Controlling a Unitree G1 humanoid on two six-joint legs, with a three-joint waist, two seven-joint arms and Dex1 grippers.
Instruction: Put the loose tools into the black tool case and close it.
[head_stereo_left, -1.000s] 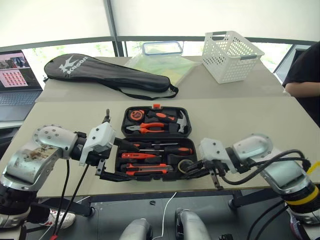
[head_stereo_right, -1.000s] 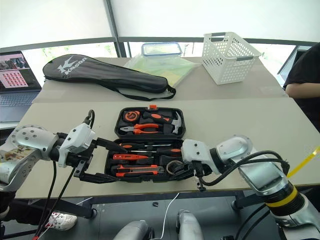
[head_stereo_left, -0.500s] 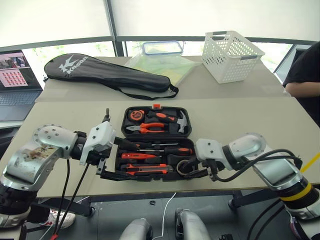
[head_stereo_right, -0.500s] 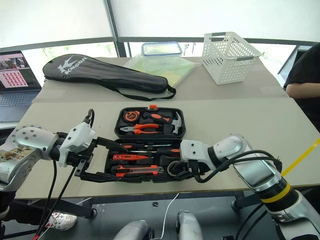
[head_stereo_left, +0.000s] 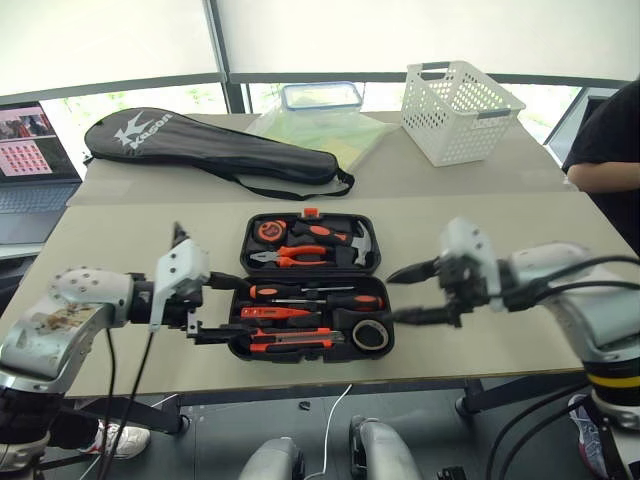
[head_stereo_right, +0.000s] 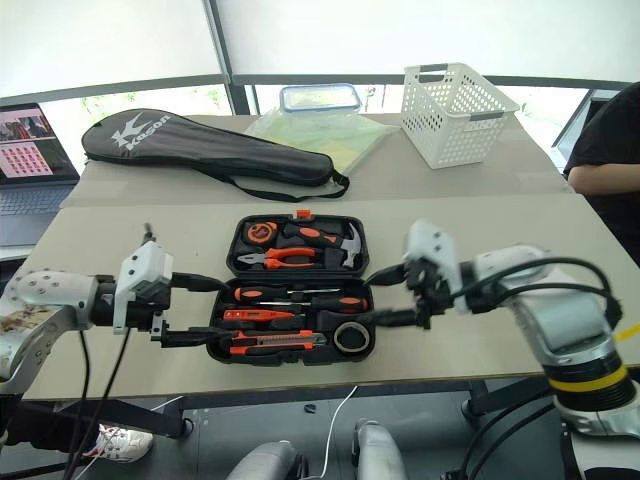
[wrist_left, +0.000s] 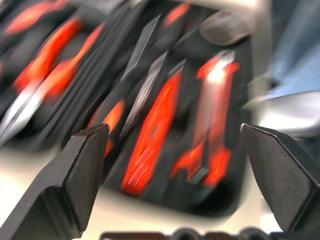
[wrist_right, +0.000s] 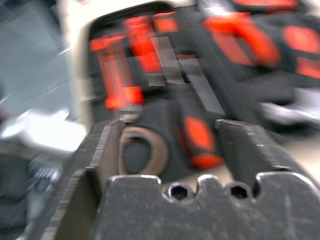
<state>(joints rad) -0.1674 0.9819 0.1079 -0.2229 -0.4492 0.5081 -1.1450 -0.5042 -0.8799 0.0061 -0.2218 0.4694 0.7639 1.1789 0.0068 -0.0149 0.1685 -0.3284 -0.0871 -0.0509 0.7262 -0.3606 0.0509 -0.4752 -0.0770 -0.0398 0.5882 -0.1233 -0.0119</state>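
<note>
The black tool case (head_stereo_left: 310, 285) lies open and flat on the near table (head_stereo_left: 500, 240), its lid half on the far side with the orange latch (head_stereo_left: 313, 212) at the far edge. In the near half I see both screwdrivers (head_stereo_left: 300, 292), the slim tester (head_stereo_left: 300, 302), the utility knife (head_stereo_left: 290, 340) and the tape roll (head_stereo_left: 367, 335) at the near right corner, all seated in their recesses as far as I can judge. No loose tool shows on the table around the case, so I take the loading to be done. What is left is to fold the lid over and press the latch.

My left gripper (head_stereo_left: 215, 308) hangs just off the case's left edge, fingers spread wide and holding nothing. My right gripper (head_stereo_left: 412, 293) stands just off the case's right edge, above the table, fingers parted and empty.

Beyond the case lie the long black racket bag (head_stereo_left: 215, 150), a clear lidded box (head_stereo_left: 323, 96) and a white basket (head_stereo_left: 460, 110); a laptop (head_stereo_left: 35, 160) sits far off the case's left, and a person's arm (head_stereo_left: 605, 140) shows far off its right.

The head views give the whole layout and both arms. My right wrist view brings the tape roll close, between my fingers (wrist_right: 95, 165), with an orange handle beside it. My left wrist view looks along the knife and screwdrivers, blurred.
</note>
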